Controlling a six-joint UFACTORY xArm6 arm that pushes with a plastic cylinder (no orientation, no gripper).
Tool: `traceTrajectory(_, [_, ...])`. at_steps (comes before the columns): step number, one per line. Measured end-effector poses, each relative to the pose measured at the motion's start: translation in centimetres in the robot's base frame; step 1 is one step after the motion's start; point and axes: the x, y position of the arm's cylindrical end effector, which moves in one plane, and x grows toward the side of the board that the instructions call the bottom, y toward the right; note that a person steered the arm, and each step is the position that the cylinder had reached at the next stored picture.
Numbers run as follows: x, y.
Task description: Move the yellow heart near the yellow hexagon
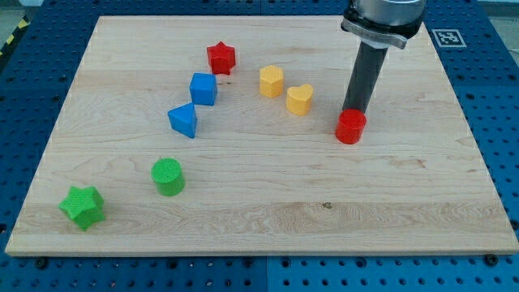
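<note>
The yellow heart (299,99) lies on the wooden board, just right of and slightly below the yellow hexagon (271,81); a narrow gap separates them. My tip (353,109) comes down at the view's right, right behind a red cylinder (350,127) and touching or nearly touching its top edge. The tip stands about a block's width to the right of the yellow heart.
A red star (220,57) sits above and left of the hexagon. A blue cube (203,88) and a blue triangular block (184,120) lie left of centre. A green cylinder (169,176) and a green star (83,206) are at lower left. The board's (259,227) edges border a blue perforated table.
</note>
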Motion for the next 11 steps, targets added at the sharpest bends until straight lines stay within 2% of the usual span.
traceTrajectory(7, [-1.2,-7.5])
traceTrajectory(10, [-1.2,-6.3])
traceTrajectory(11, [-2.5,-5.9])
